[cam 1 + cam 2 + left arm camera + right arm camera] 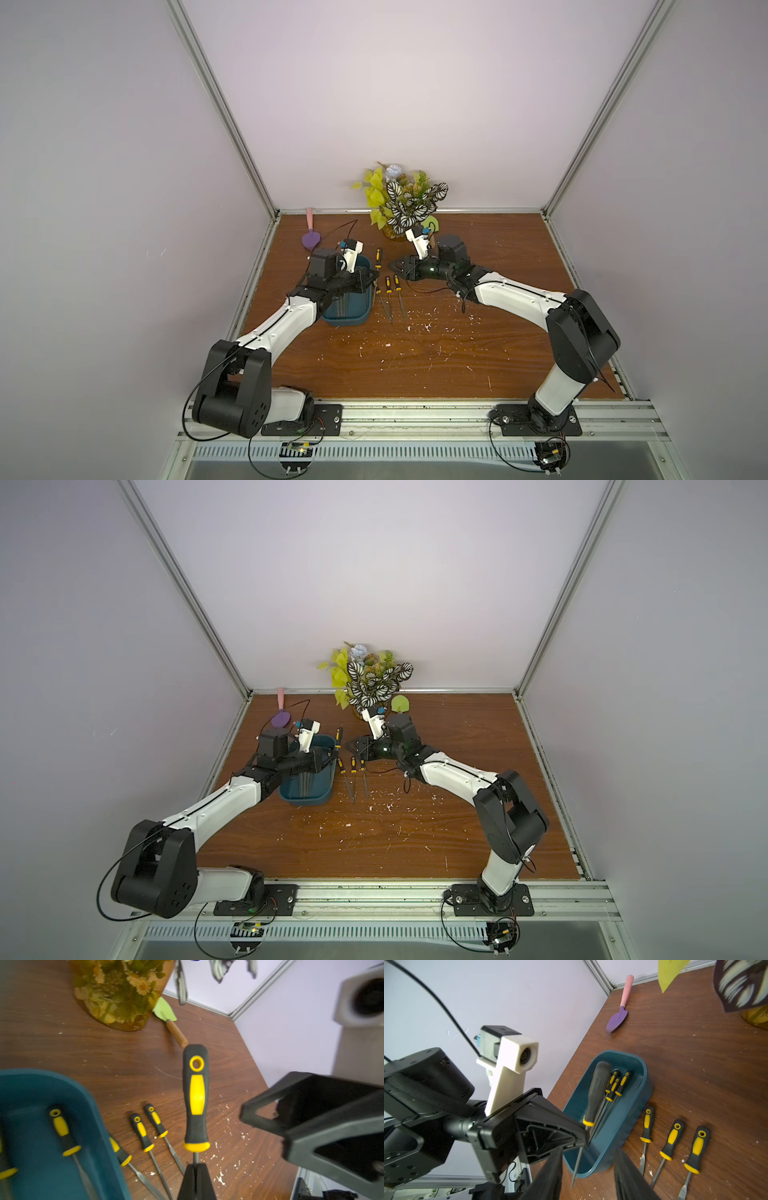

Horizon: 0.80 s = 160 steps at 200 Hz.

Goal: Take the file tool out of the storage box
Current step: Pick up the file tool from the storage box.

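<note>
Bench: wood-grain top, flecked with white chips.
Left arm: reaches forward over the storage box, its wrist roughly level and pointing toward the right arm.
Right arm: stretched inward, its wrist aimed at the left jaws, near them but apart.
Plant vase: at the back wall.
Storage box: on the bench under the left wrist, with three files lying inside.
Held file: in the air at the box's rim, handle tilted upward, tip pointing down.
Loose files: three side by side on the bench, just beside the box.
Left jaws: closed on the held file's bare metal shank, just below the yellow collar.
Right jaws: apart, nothing between them.
</note>
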### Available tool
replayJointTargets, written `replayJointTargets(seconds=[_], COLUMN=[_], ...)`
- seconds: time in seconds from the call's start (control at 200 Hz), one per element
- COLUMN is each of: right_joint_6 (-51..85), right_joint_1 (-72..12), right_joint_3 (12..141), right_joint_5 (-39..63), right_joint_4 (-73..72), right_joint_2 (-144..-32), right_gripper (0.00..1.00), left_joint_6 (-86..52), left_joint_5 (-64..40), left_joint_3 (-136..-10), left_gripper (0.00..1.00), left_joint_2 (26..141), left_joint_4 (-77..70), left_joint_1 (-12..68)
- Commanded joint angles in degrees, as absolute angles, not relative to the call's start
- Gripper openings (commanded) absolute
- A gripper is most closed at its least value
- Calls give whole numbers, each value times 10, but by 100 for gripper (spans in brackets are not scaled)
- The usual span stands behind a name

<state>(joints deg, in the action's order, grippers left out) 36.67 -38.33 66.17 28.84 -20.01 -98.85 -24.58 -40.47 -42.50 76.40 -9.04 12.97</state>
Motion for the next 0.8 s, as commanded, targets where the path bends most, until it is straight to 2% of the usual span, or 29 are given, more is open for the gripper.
replayJointTargets(seconds=[0.0, 0.06, 0.175, 0.245, 0.3, 0.42, 0.53, 0.651, 0.796], right_joint_6=[404, 473, 637, 691, 717, 750, 742, 748, 713], right_joint_1=[-370, -351, -304, -282, -274, -276, -279, -294, -315], right_joint_3=[669, 628, 527, 498, 490, 503, 523, 548, 573], right_joint_5=[353, 394, 441, 458, 471, 491, 496, 506, 499], right_joint_4=[-290, -398, -715, -809, -855, -908, -887, -886, -830], right_joint_2=[-989, -989, -996, -1008, -1019, -1040, -1056, -1072, -1070], right_gripper=[46, 46, 47, 47, 47, 47, 47, 48, 49], left_joint_6=[-289, -340, -511, -626, -675, -725, -772, -930, -928], left_joint_5=[-530, -599, -695, -728, -746, -759, -760, -753, -747], left_joint_3=[-405, -389, -347, -329, -328, -320, -307, -298, -291], left_gripper=[0, 0, 0, 0, 0, 0, 0, 0, 0], left_joint_2=[750, 762, 799, 824, 842, 855, 863, 919, 945], left_joint_4=[-188, -269, -498, -651, -704, -766, -843, -1048, -1051], left_joint_1=[118, 104, 71, 62, 62, 62, 62, 62, 68])
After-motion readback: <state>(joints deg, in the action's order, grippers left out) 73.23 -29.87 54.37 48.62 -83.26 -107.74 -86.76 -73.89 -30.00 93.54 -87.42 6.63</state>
